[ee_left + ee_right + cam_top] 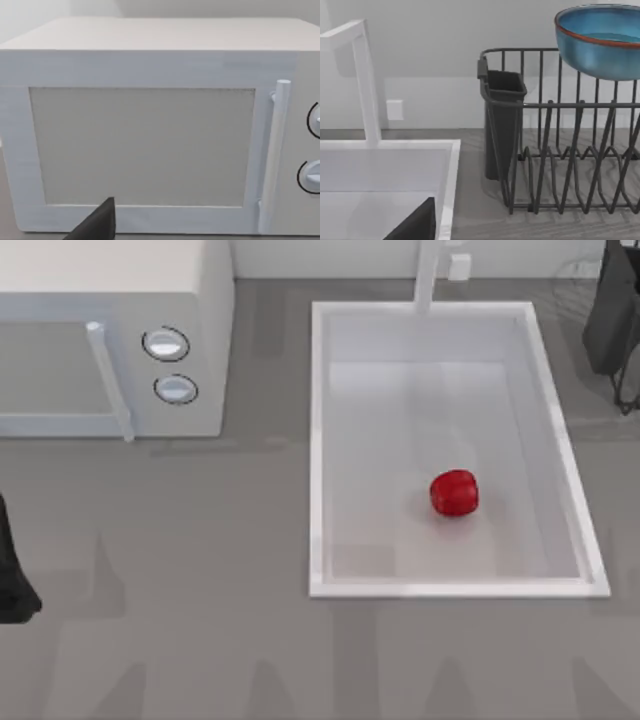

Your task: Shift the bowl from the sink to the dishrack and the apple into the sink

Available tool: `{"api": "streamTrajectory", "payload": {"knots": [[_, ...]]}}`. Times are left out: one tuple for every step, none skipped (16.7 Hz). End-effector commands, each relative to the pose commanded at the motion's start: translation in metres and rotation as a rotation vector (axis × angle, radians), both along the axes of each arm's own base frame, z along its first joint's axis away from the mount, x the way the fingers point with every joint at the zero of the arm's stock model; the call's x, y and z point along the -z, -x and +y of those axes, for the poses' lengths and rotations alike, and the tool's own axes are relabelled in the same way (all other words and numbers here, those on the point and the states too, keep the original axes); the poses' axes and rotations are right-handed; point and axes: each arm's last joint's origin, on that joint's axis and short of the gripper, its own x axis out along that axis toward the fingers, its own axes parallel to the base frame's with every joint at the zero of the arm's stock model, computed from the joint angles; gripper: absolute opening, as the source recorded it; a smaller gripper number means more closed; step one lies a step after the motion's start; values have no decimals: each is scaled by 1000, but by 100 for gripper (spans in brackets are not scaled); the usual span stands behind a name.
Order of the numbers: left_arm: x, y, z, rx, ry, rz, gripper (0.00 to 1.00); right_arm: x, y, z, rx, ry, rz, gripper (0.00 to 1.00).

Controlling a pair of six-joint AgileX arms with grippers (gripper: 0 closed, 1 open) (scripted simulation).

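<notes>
A: Where does the apple sit?

B: On the floor of the sink, toward its right and near side in the top view. It touches no wall; there is bare white floor all around it, widest to its left and toward the faucet.

A: Does it point any way?

B: It is roundish and slightly lumpy, a little wider than tall from above. I cannot make out a stem or a clear long axis.

A: And the bowl?

B: In the right wrist view it is up on the dark wire dishrack, mouth upward, its reddish rim nearly level, resting on the top of the rack's bars. A dark cutlery cup hangs at the rack's corner nearest the sink, and a strip of grey counter separates rack and sink rim.

A: The arms?

B: The right arm is out of the top view. The left arm is at the left edge, in front of the microwave, whose door faces the left wrist camera.

A: Fingers apart or together?

B: I cannot tell for either gripper.
</notes>
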Motion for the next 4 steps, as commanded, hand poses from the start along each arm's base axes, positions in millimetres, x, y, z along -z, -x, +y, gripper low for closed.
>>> {"api": "streamTrajectory", "payload": {"knots": [[0, 0, 0, 0, 0, 0, 100, 1, 1, 0, -8, 2, -5, 100], [0, 0, 0, 0, 0, 0, 100, 1, 2, 0, -12, 3, -7, 100], [0, 0, 0, 0, 0, 0, 100, 1, 2, 0, -12, 3, -8, 100], [0, 0, 0, 0, 0, 0, 100, 1, 2, 0, -12, 3, -8, 100]]}}
